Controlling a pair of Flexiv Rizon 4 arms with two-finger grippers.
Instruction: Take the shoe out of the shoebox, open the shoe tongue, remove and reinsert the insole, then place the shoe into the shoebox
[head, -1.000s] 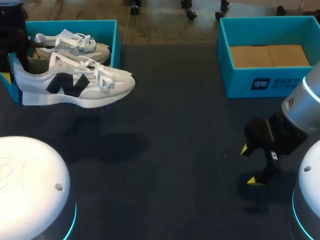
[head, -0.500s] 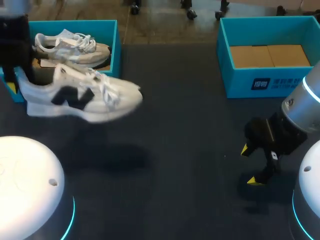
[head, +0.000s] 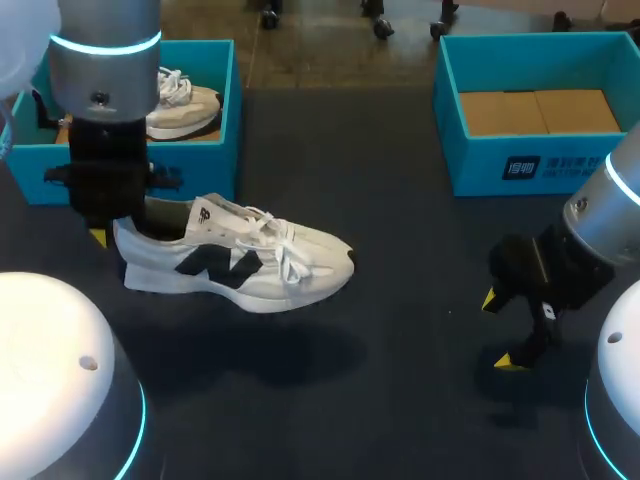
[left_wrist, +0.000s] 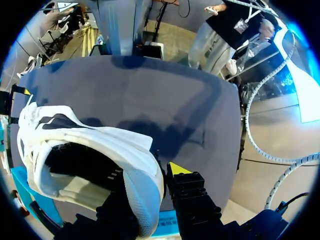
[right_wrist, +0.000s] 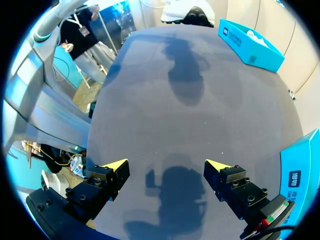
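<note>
One shoe (head: 235, 265) has cleared the shoebox (head: 232, 110) at upper left and now hangs left of centre — my left gripper (left_wrist: 150, 176) clamps its heel; extraction looks done, tongue next; my right gripper (right_wrist: 166, 165), lower right, gapes empty.

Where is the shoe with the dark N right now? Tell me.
In the head view, the shoe is at the left, its heel gripped by the left hand, just in front of the left shoebox.

Left claw (left_wrist: 149, 181) clamped, right claw (right_wrist: 166, 166) spread
</note>
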